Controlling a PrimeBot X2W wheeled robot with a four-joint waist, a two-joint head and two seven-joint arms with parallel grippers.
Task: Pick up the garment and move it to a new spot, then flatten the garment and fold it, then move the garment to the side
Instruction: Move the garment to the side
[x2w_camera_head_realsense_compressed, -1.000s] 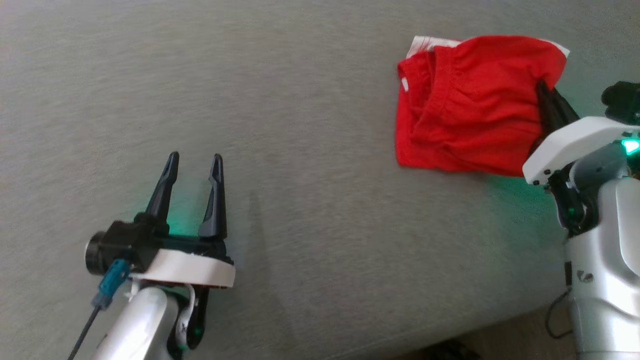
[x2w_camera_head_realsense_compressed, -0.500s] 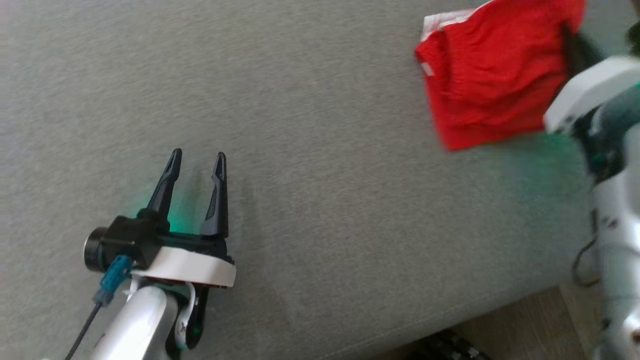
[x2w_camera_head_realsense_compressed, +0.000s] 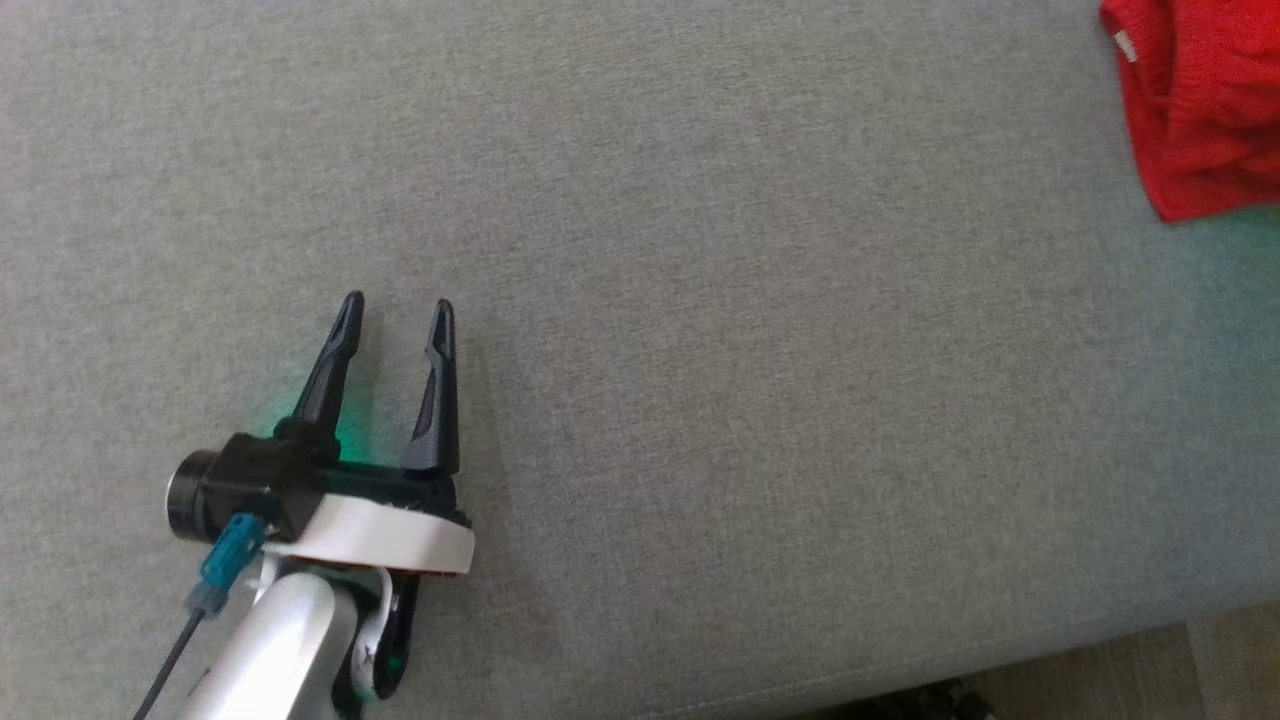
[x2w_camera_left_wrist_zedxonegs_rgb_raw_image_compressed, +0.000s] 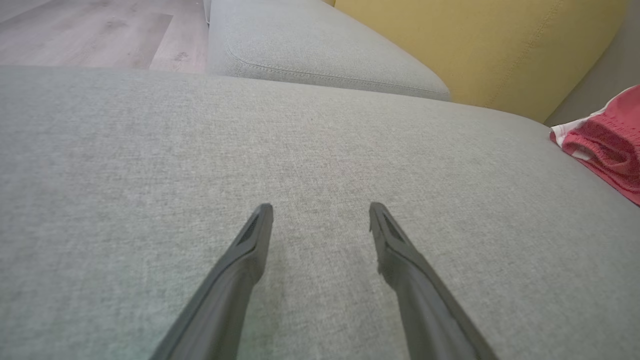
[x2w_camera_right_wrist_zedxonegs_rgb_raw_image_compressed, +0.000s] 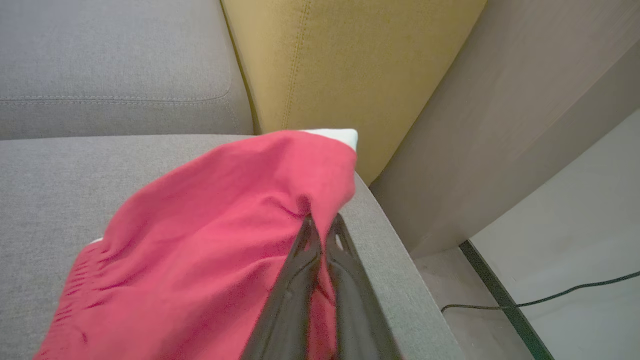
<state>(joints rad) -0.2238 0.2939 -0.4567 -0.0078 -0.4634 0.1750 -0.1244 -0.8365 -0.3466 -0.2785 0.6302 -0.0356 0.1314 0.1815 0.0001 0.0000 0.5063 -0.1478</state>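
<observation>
Folded red garment (x2w_camera_head_realsense_compressed: 1200, 120) at the far right of the grey seat cushion (x2w_camera_head_realsense_compressed: 700, 300), close to the cushion's right edge. Pinched by the right gripper (x2w_camera_right_wrist_zedxonegs_rgb_raw_image_compressed: 322, 219): fingers drawn almost together, a pucker of red cloth gathered at the tips. Left gripper (x2w_camera_head_realsense_compressed: 396, 303) low over bare cushion, well apart from the garment, fingers spread wide and holding nothing.

From the head: just a red corner of the garment at the upper right, and a strip of wooden floor (x2w_camera_head_realsense_compressed: 1100, 670) below the cushion's front edge.

From the left wrist: the spread fingers of the left gripper (x2w_camera_left_wrist_zedxonegs_rgb_raw_image_compressed: 320, 207), the garment (x2w_camera_left_wrist_zedxonegs_rgb_raw_image_compressed: 605, 145) side-on with a white trim, a second grey cushion (x2w_camera_left_wrist_zedxonegs_rgb_raw_image_compressed: 310, 45), and a yellow backrest (x2w_camera_left_wrist_zedxonegs_rgb_raw_image_compressed: 475, 40).

From the right wrist: the garment (x2w_camera_right_wrist_zedxonegs_rgb_raw_image_compressed: 225, 240) draped over the cushion corner, its white edge (x2w_camera_right_wrist_zedxonegs_rgb_raw_image_compressed: 335, 134) against the yellow backrest (x2w_camera_right_wrist_zedxonegs_rgb_raw_image_compressed: 350, 65), and a dark cable (x2w_camera_right_wrist_zedxonegs_rgb_raw_image_compressed: 550, 295) on the pale floor beside the sofa.
</observation>
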